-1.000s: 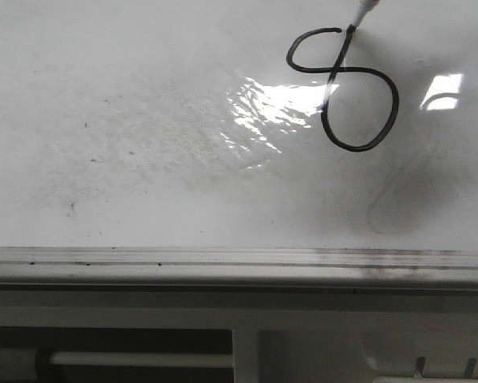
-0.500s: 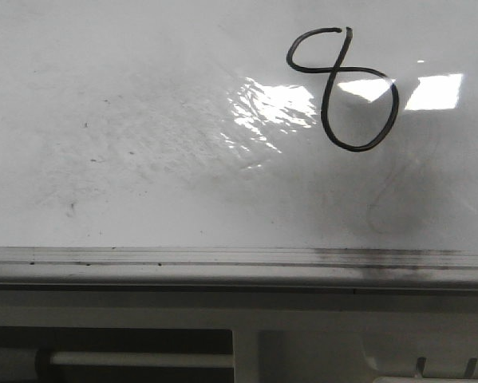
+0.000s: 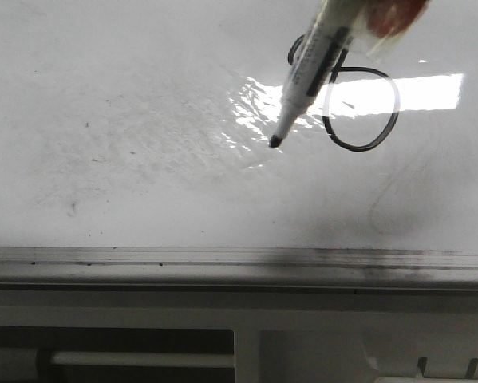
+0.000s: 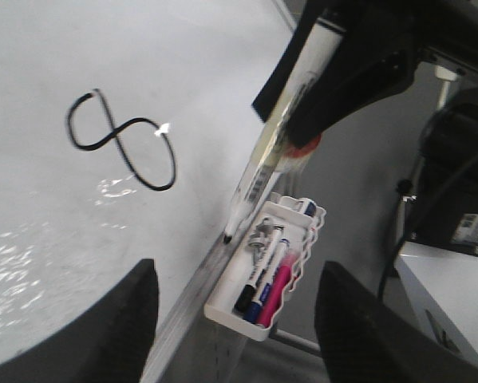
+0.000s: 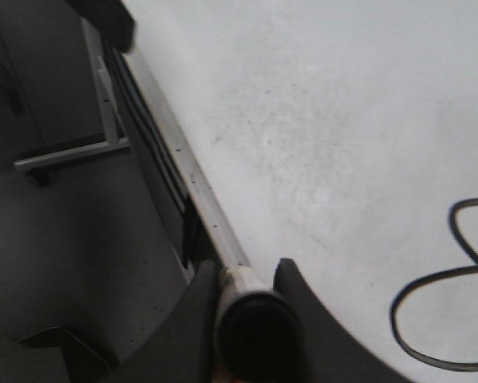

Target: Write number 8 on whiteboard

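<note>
The number 8 (image 3: pixel 354 148) is drawn in thin black line on the whiteboard (image 3: pixel 143 120), lying tilted at the upper right of the front view. It also shows in the left wrist view as the 8 (image 4: pixel 123 145) on the whiteboard (image 4: pixel 103 56). My right gripper (image 5: pixel 246 271) is shut on a white marker (image 5: pixel 250 319). The marker (image 3: pixel 306 72) slants across the 8, close to the camera, its black tip (image 3: pixel 274 142) pointing down-left and apparently off the board. My left gripper (image 4: pixel 235 303) is open and holds nothing.
A grey metal strip (image 3: pixel 223 259) runs along the board's near edge. A white tray (image 4: pixel 298 255) holding several markers hangs beside that edge. A faint grey erased curve (image 3: pixel 382 199) lies below the 8, and a glare patch (image 3: pixel 258 112) lies left of it. Dark equipment (image 4: pixel 454 183) stands beyond the tray.
The marker touched the 8's top a second ago, then left the view. It has now come back, bigger and nearer the camera, crossing the 8. The figure itself is unchanged.
</note>
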Controlling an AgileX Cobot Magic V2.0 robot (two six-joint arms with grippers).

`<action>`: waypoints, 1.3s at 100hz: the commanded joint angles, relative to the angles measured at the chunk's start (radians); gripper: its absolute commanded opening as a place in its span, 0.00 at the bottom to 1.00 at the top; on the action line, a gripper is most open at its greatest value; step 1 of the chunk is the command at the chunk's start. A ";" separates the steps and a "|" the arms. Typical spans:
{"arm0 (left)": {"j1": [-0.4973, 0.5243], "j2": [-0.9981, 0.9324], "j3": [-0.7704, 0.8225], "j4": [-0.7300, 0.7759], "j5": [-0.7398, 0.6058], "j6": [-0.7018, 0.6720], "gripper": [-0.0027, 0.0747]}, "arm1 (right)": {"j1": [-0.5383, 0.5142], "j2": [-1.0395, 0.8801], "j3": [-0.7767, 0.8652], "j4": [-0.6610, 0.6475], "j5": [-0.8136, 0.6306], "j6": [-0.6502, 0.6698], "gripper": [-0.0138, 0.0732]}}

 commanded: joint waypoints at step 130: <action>-0.298 0.360 -0.191 -0.108 0.004 0.087 0.03 | 0.152 0.004 -0.038 0.052 -0.101 -0.037 0.08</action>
